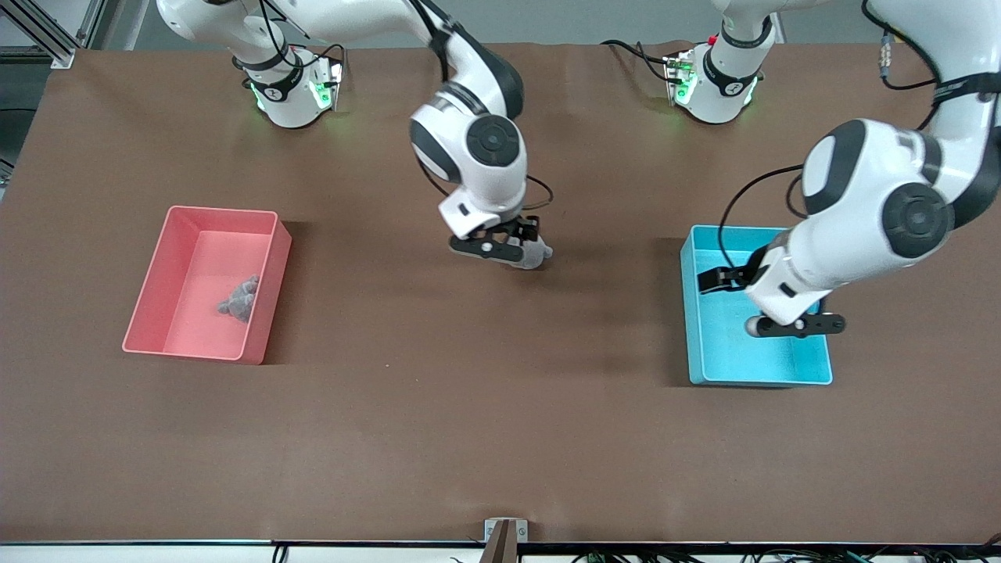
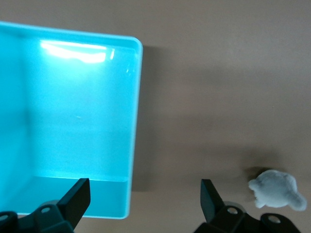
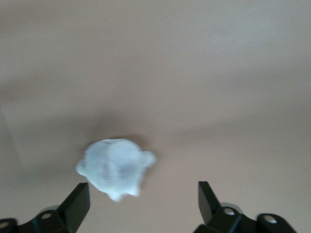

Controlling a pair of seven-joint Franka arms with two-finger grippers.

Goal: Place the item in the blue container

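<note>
A: Where's the item?
B: The grey plush toy [image 1: 535, 254] lies on the bench [image 1: 438, 407] at centre, under the right tool [image 1: 500, 244], whose jaws are spread wide and grip nothing.
A: And the blue container [image 1: 723, 356]?
B: At three o'clock from the toy, with the left tool [image 1: 794, 324] over it, jaws wide apart, empty. The pink bin [image 1: 258, 301] at nine o'clock holds another grey toy [image 1: 239, 301].

blue container [image 1: 708, 313] part hidden by left arm | grey item [image 3: 115, 167] blurred

The brown table [image 1: 438, 407] carries a pink bin [image 1: 266, 289], the blue container [image 1: 692, 313] and a grey item [image 1: 536, 254].
</note>
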